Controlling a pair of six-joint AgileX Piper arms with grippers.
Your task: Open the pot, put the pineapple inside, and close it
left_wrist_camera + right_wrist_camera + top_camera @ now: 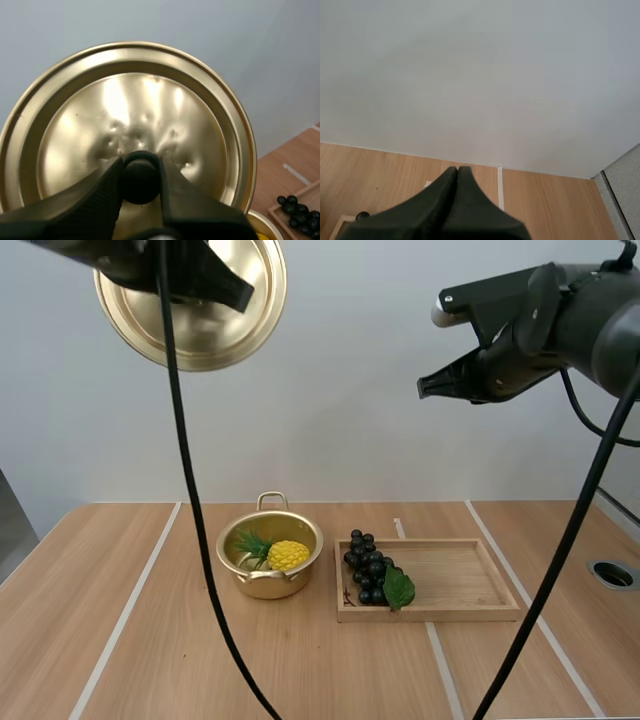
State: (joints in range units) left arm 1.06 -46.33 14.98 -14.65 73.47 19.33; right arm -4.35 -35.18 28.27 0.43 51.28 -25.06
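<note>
- Left claw [140, 167] squeezes the black knob [141, 185] of the gold lid [135, 100], high up on the left.
- My right claw [457, 172] is closed on nothing, high up on the right.
- I see the pineapple [287, 555] inside the open pot [303, 527] on the table [150, 640].
- Grapes [368, 568] lie in the tray [470, 580], just right of the pot.
</note>
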